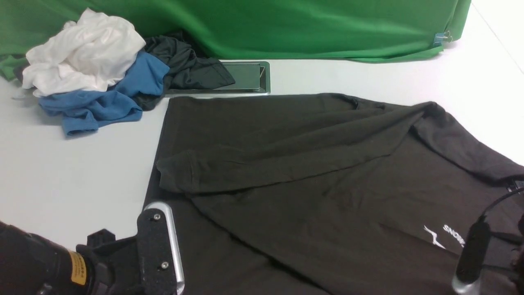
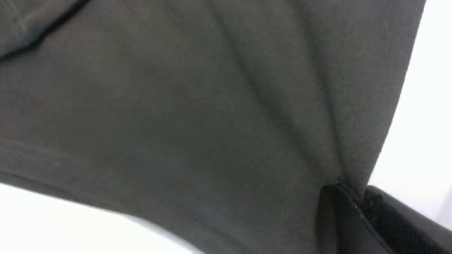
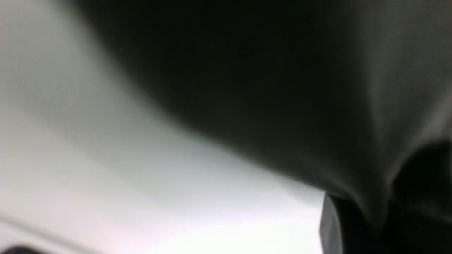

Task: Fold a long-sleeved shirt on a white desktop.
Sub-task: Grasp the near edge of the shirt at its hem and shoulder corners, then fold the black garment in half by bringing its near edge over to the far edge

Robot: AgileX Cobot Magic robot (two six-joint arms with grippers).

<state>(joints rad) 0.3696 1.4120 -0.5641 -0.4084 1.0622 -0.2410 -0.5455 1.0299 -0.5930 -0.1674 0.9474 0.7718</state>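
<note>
My left arm [image 1: 45, 266] stretches low over the near edge of the white desktop [image 1: 73, 176], its left pincer [image 2: 348, 199] clenched on the long-sleeved shirt [image 1: 311, 164], which lies spread toward the near right corner. There my right pincer [image 3: 374, 218] is clamped, seemingly on blurred shirt cloth.

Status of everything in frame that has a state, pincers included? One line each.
long-sleeved shirt: spread on the white desktop, chest print up, one sleeve folded across the body.
left pincer: shut on shirt fabric.
right pincer: shut on shirt fabric.
garment pile: crumpled heap, white over blue.
hatch: partly covered by a dark garment.
</note>
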